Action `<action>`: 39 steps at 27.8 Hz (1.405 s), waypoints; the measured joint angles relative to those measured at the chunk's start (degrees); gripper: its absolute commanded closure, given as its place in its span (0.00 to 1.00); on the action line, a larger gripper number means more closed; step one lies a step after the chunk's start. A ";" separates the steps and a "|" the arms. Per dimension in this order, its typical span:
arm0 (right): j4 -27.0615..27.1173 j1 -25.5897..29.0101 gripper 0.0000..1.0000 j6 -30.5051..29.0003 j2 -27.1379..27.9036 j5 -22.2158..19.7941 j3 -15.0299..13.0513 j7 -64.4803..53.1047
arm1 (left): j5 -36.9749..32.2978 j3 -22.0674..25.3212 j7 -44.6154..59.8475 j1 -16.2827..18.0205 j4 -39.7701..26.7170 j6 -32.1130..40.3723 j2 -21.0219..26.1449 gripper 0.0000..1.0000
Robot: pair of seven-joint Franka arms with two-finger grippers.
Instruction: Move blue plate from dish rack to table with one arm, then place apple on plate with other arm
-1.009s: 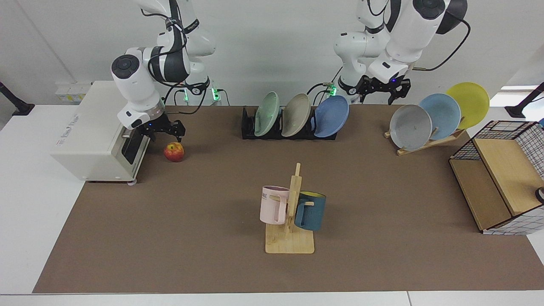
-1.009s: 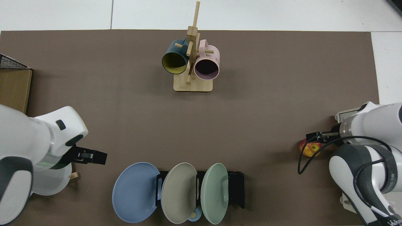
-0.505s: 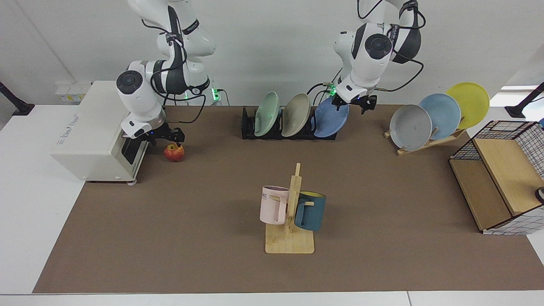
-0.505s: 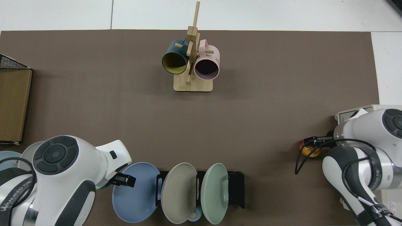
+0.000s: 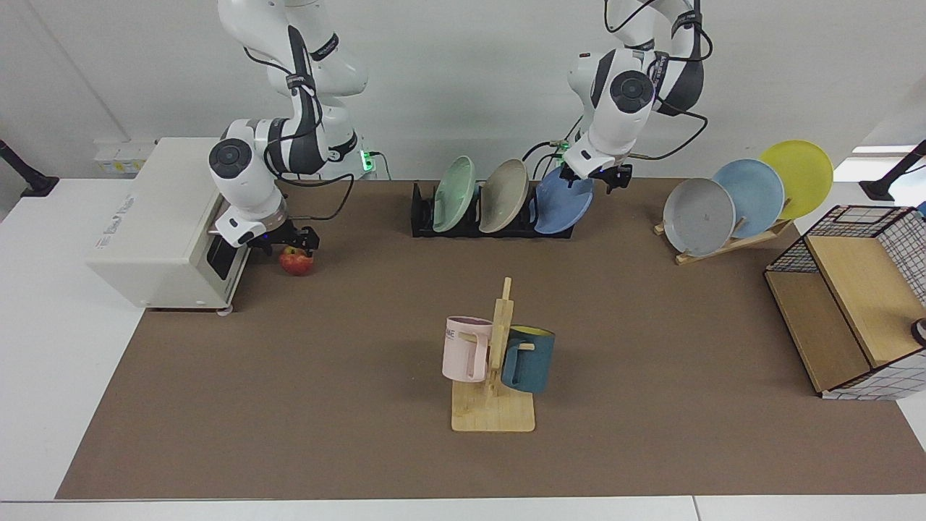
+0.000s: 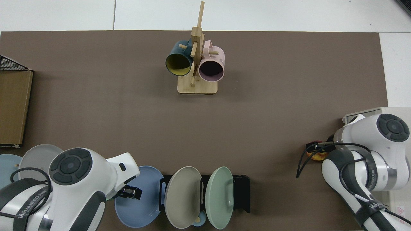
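Left gripper (image 5: 595,176) is seen lower than half a second ago, now set at the upper rim of the blue plate (image 5: 563,200); its fingers are still spread. That plate is kept in the right end slot of the dish rack (image 5: 427,217), at the far side of the table (image 5: 651,325). Right gripper (image 5: 291,243) has been lowered onto the apple (image 5: 296,261), its fingers spread at either side of the fruit beside the white appliance (image 5: 155,224).
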State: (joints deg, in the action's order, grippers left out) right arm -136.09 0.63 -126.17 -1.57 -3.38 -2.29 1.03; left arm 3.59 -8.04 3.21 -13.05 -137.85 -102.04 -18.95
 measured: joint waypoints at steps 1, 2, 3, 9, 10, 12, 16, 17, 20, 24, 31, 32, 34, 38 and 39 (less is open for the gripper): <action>-0.11 0.00 0.00 -0.41 0.37 0.00 0.00 0.00 | 0.06 -0.01 0.07 -0.12 -0.26 -0.36 0.00 0.37; -0.23 0.00 0.00 -0.85 0.76 0.00 0.00 0.00 | 0.10 -0.03 0.16 -0.17 -0.47 -0.67 0.00 0.51; -0.35 0.00 0.01 -1.25 1.23 0.00 0.00 0.00 | 0.12 -0.04 0.27 -0.18 -0.63 -0.90 0.00 0.61; -0.51 0.00 0.34 -2.50 3.24 0.00 0.04 0.00 | 0.13 0.00 0.68 -0.18 -0.72 -1.68 0.00 1.00; -0.50 -0.01 0.43 -2.54 3.37 0.00 0.05 0.00 | 0.13 0.01 0.72 -0.18 -0.69 -1.75 0.00 1.00; -0.42 -0.02 0.64 -2.53 3.34 0.00 0.09 0.00 | 0.13 0.05 0.96 -0.18 -0.47 -1.77 -0.02 1.00; -0.43 -0.03 0.89 -2.53 3.34 -0.02 0.10 0.00 | 0.02 0.31 2.36 -0.13 0.76 -1.34 -0.24 1.00; -0.43 -0.03 0.91 -2.52 3.34 -0.03 0.10 0.00 | 0.01 0.38 2.83 -0.12 1.27 -1.02 -0.33 1.00; -0.41 -0.04 0.92 -2.50 3.34 -0.05 0.11 0.00 | -0.76 0.54 3.83 -0.08 3.34 0.84 -0.56 1.00; -0.12 -0.36 0.92 -1.90 3.15 -0.05 0.27 0.00 | -2.52 0.96 4.44 0.02 7.01 3.91 -0.82 1.00; 4.07 -1.25 0.92 4.01 1.30 -0.05 0.57 0.00 | -3.66 1.59 4.67 2.27 13.42 6.41 -0.99 1.00; 4.76 -1.28 0.92 4.90 0.93 -0.05 0.59 0.00 | -3.92 1.65 4.67 2.70 14.09 6.44 -0.98 1.00; 6.07 -1.29 0.93 6.38 0.00 -0.05 0.63 0.00 | -4.48 1.68 4.66 3.58 15.29 6.54 -0.96 1.00; 8.22 -1.30 0.94 8.44 -1.79 -0.05 0.72 -0.03 | -5.27 1.75 4.66 4.93 16.79 6.64 -0.78 1.00; 8.75 -1.31 0.96 9.19 -2.07 -0.05 0.76 -0.03 | -5.31 1.75 4.66 5.20 16.99 6.62 -0.69 1.00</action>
State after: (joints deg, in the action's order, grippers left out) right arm -127.34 -0.68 -116.98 -3.64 -3.43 -1.53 0.99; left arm -1.72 -6.29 7.86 -7.85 -120.86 -95.42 -19.64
